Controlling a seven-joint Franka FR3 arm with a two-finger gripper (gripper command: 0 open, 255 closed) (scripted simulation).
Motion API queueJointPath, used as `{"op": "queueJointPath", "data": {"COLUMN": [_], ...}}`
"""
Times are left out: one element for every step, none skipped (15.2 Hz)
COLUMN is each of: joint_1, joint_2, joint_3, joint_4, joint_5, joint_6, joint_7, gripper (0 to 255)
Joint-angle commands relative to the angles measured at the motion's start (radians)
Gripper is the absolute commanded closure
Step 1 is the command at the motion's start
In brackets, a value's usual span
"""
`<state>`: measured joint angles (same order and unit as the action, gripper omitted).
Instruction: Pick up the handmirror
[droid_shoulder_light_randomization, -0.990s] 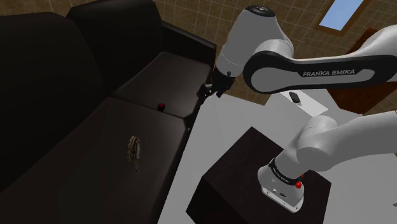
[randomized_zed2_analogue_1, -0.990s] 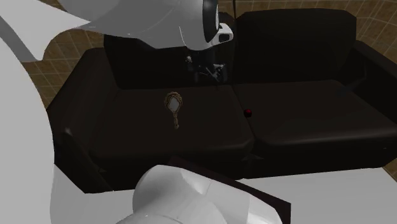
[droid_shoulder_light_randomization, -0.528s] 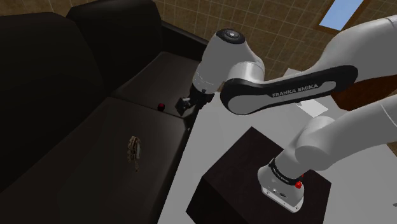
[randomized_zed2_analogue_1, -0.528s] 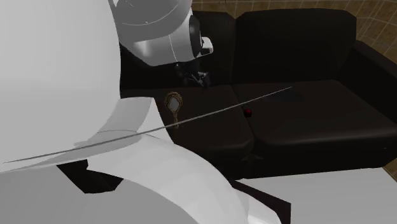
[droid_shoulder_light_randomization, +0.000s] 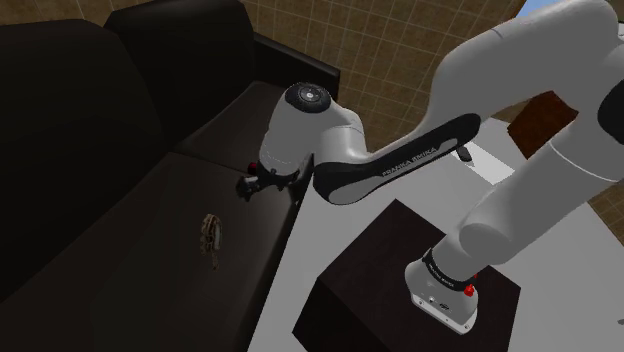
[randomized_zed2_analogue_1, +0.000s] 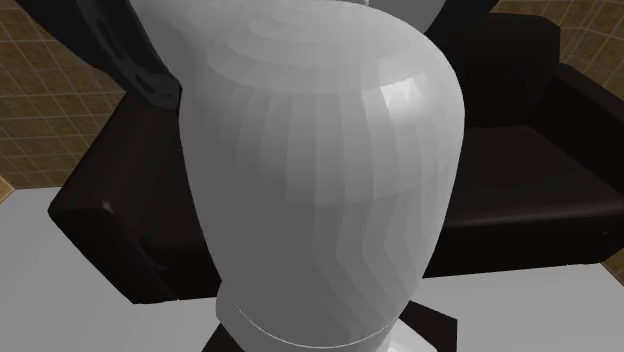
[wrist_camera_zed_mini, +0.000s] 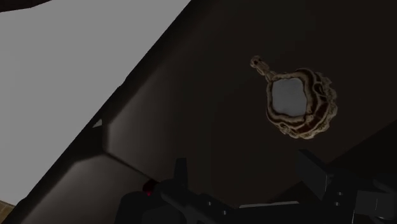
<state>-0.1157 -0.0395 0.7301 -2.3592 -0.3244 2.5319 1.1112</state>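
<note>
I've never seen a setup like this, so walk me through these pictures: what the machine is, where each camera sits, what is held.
It is a white robot arm on a dark box stand, beside a dark sofa. The shoulder view looks down from beside the stand. The second exterior view faces the sofa, with the arm's white shell close before it. The wrist view looks along the tool, whose two black fingers stand apart, holding nothing. A hand mirror with an ornate brownish frame lies on the sofa seat.
</note>
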Motion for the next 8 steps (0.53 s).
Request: {"op": "queueJointPath", "data": {"joint_1": [-0.004, 0.012, 0.035, 0.062, 0.091, 0.121, 0.151, 0.180], "joint_2": [0.107, 0.160, 0.211, 0.259, 0.306, 0.350, 0.392, 0.434], "joint_3": [0.020, 0.014, 0.001, -0.014, -0.032, -0.051, -0.071, -0.088], "joint_4": [0.058, 0.092, 0.127, 0.163, 0.200, 0.238, 0.276, 0.316], "joint_5": [-0.152, -0.222, -0.285, -0.341, -0.390, -0.433, -0.471, -0.504], "joint_6": [0.008, 0.002, -0.005, -0.013, -0.022, -0.031, -0.040, -0.049], "joint_7": [0.142, 0.205, 0.262, 0.313, 0.358, 0.397, 0.432, 0.463], "gripper": [0, 0, 0, 0, 0, 0, 0, 0]}}
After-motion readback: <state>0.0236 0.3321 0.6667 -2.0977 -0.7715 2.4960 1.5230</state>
